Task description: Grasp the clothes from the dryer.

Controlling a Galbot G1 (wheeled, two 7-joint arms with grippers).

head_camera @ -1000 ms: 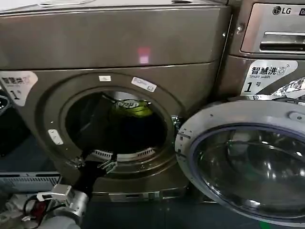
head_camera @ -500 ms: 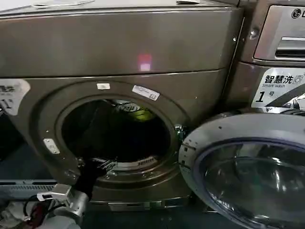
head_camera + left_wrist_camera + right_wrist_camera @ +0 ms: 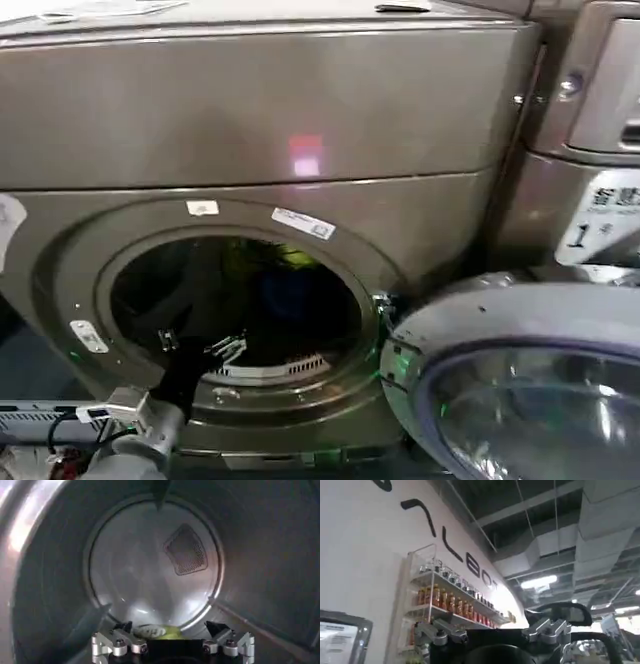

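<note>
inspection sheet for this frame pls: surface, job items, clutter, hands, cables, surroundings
Surface: dryer drum, steel, perforated vent on rear wall.
Job's things: yellow-green garment low in the drum, just ahead of the left hand; door swung open.
Clutter: nothing seen in the drum.
Hands: left hand open, inside the porthole; right hand open, facing the ceiling.
Cables: loose wires by the left arm's base.
Surroundings: second machine on the right; shelf of jars.
</note>
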